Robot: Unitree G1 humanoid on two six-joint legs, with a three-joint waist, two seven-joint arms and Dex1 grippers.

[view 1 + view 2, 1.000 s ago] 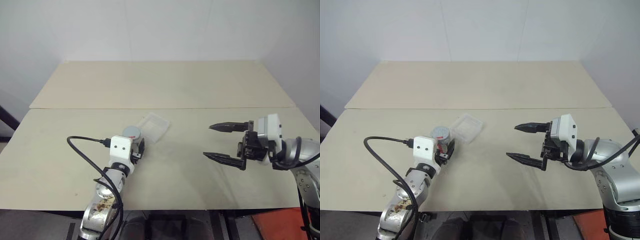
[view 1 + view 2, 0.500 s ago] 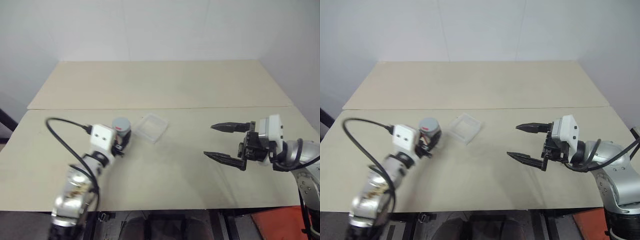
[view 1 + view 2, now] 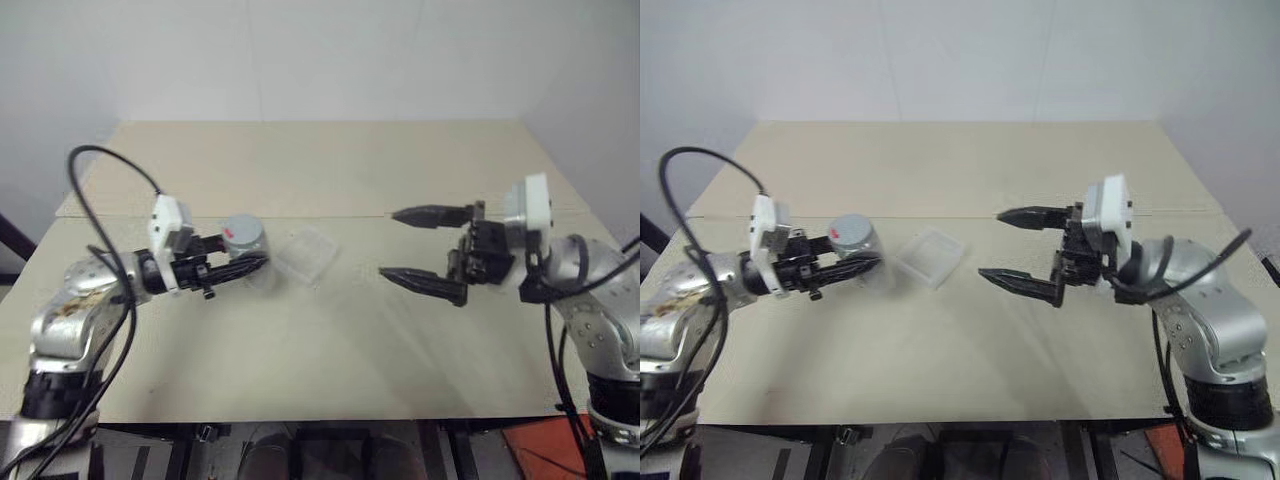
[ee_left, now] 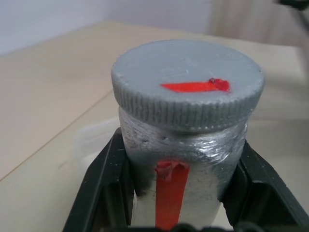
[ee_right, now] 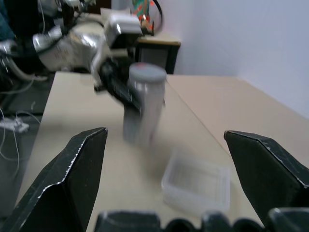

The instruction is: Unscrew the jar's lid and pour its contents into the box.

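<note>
Left wrist view: the light, stiff jar [image 4: 181, 159] is clamped below its ribbed lid [image 4: 188, 82] by the left end effector [image 3: 235, 268]; that rim should be gripped by the right end effector [image 3: 400, 245], spread apart at centre-right.

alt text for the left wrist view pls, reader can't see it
The left gripper is shut on a small jar, its two black fingers pressing either side below the grey ribbed lid, which is still on and bears a red mark. A beige table lies behind.

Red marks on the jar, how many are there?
2: one red strip on the grey lid, one running down the jar side. Others may be hidden behind.
</note>
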